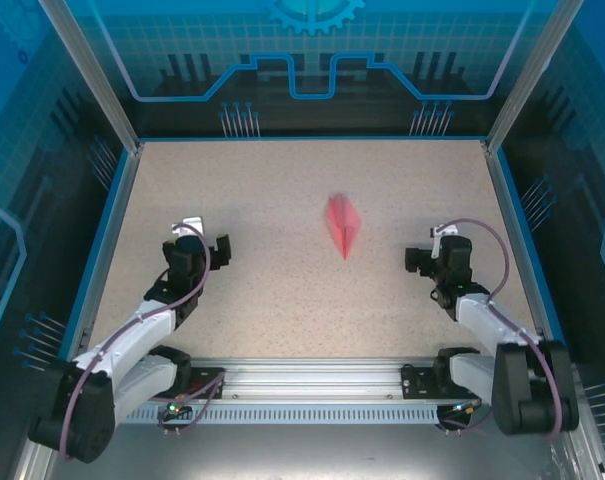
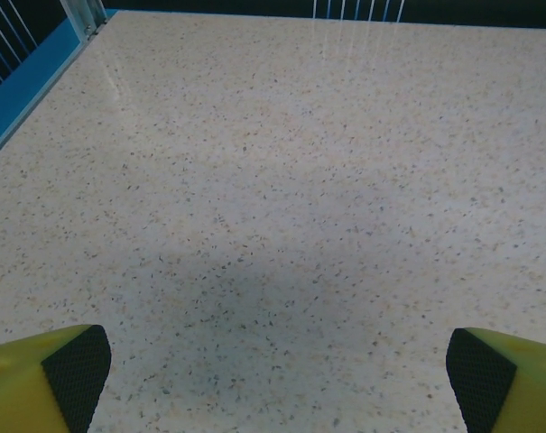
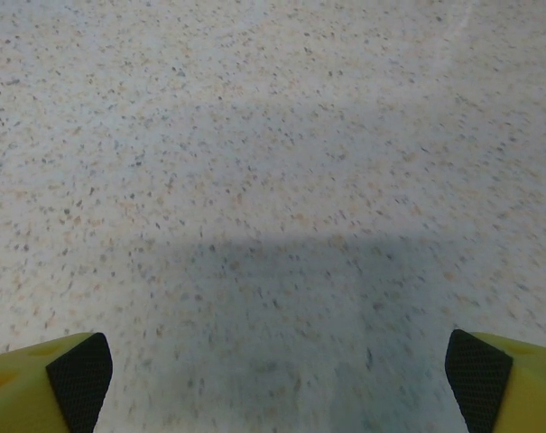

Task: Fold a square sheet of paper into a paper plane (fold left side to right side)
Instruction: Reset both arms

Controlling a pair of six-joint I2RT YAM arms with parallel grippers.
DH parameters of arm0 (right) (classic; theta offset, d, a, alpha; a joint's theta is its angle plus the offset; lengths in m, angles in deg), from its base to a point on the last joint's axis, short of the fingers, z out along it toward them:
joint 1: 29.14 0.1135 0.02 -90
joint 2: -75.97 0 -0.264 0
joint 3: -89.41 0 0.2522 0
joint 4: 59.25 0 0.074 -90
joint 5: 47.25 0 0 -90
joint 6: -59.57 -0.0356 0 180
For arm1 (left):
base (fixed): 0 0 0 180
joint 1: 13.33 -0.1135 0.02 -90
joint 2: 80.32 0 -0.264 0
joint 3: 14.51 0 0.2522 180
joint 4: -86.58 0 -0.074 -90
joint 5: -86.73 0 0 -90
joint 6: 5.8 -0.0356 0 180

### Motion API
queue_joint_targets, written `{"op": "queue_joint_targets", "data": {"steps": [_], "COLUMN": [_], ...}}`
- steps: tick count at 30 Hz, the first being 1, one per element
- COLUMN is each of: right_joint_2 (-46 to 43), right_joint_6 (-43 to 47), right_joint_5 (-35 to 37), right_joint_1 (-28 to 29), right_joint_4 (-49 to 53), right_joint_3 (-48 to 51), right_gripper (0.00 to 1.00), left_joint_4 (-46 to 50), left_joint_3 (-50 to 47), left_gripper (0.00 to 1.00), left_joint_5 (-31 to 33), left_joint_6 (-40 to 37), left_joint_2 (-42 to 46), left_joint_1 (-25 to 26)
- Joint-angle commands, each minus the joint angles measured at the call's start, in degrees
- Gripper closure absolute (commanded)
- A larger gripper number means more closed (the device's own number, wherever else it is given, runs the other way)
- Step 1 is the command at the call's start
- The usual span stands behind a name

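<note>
Starting at the near edge: both arms are anchored on the rail [image 1: 312,380], and each reaches out over the speckled tabletop [image 1: 282,300].

Over on the left, the left pincer [image 1: 204,236] hangs above bare tabletop [image 2: 273,180]. From its wrist camera, the pincer [image 2: 277,370] is spread wide, its yellow fingers [image 2: 20,383] with dark pads pushed out to the corners of the frame. There's nothing between them, just the pincer's own shadow on the surface. The blue border [image 2: 29,81] runs along the left side.

Across on the right, it's the same story. The right pincer [image 1: 425,246] sits at about the same depth, and from its wrist camera the pincer [image 3: 280,370] is gaping. The padded fingers [image 3: 24,383] are far apart and grip nothing, over shadowed tabletop [image 3: 273,135].

Now a touch farther out, and there it is: the paper plane [image 1: 343,225], a slim pink-red dart with a centre crease, lying free on the tabletop right of centre. Its sharp tip points back toward the near edge. It sits between the two pincers, a little beyond both. It's near the right one, off to that pincer's left, and well apart from the left one. Neither pincer touches it.
</note>
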Motion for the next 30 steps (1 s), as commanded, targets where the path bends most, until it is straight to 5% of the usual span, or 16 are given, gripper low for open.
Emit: {"op": "queue_joint_targets", "data": {"steps": [1,11,16,30], "right_joint_2": [5.2,21.2,21.4,21.6], "right_joint_6": [3.0,3.2,5.2,6.4], "right_joint_5": [-5.7,-9.8,-10.7,-8.9], "right_joint_1": [-0.7,-0.5,0.7,2.3], "right_joint_4": [-19.5,-36.8,-30.8,-29.9], "right_joint_3": [-0.8,-1.8,-4.9,-5.3], "right_gripper": [0.01,0.01,0.01,0.01], "left_joint_4": [-14.7,-30.5,-40.3,-33.4], "left_joint_3": [-2.3,-1.7,-2.9,2.9], "left_gripper": [0.01,0.01,0.01,0.01], "left_joint_5": [-7.3,-21.8,-24.0,-23.4], "left_joint_6": [-6.0,-7.7,-8.4,-5.6], "left_joint_2": [-3.3,-18.6,-26.3,-30.4], "left_joint_1": [-2.8,-9.6,-10.8,-13.1]}}
